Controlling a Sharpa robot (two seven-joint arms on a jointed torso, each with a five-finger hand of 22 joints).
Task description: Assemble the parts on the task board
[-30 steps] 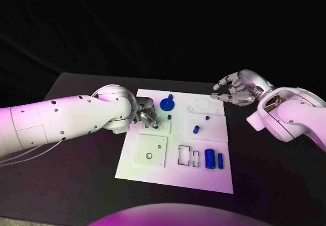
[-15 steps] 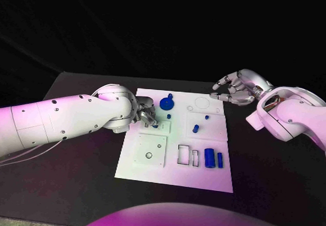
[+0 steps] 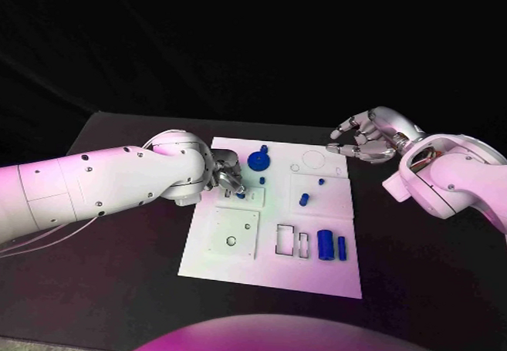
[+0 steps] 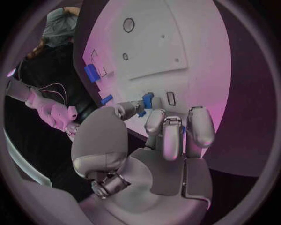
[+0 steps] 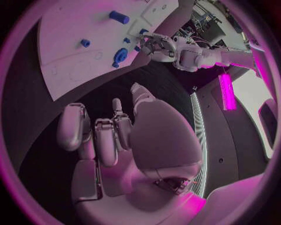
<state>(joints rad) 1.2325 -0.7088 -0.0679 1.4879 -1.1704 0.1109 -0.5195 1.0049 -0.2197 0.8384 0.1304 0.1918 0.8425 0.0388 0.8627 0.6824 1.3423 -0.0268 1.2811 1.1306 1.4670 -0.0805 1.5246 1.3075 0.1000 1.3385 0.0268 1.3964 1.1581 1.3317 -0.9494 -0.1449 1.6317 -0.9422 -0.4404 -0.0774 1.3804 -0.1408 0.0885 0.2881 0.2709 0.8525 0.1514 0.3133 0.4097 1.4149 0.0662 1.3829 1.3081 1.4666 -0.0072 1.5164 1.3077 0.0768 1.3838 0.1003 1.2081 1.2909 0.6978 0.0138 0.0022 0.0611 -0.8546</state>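
The white task board (image 3: 305,278) lies mid-table. My left hand (image 3: 225,178) rests over its left part, near the far end. In the left wrist view this hand (image 4: 166,136) hangs part open over the board, a small blue part (image 4: 146,100) just beyond its fingertips. My right hand (image 3: 366,139) hovers beyond the board's far right corner, its fingers (image 5: 108,136) bent and holding nothing. A round blue part (image 3: 259,160) stands near the far edge, and a small blue peg (image 3: 305,199) lies mid-board.
A thick blue cylinder (image 3: 326,245) and a thin blue bar (image 3: 342,248) stand near the board's right front, beside empty rectangular slots (image 3: 287,240). A square plate with holes (image 3: 235,233) sits at the left front. Black table (image 3: 127,294) surrounds the board.
The right hand's fingers have not moved. The left hand stays at the same spot near the blue part.
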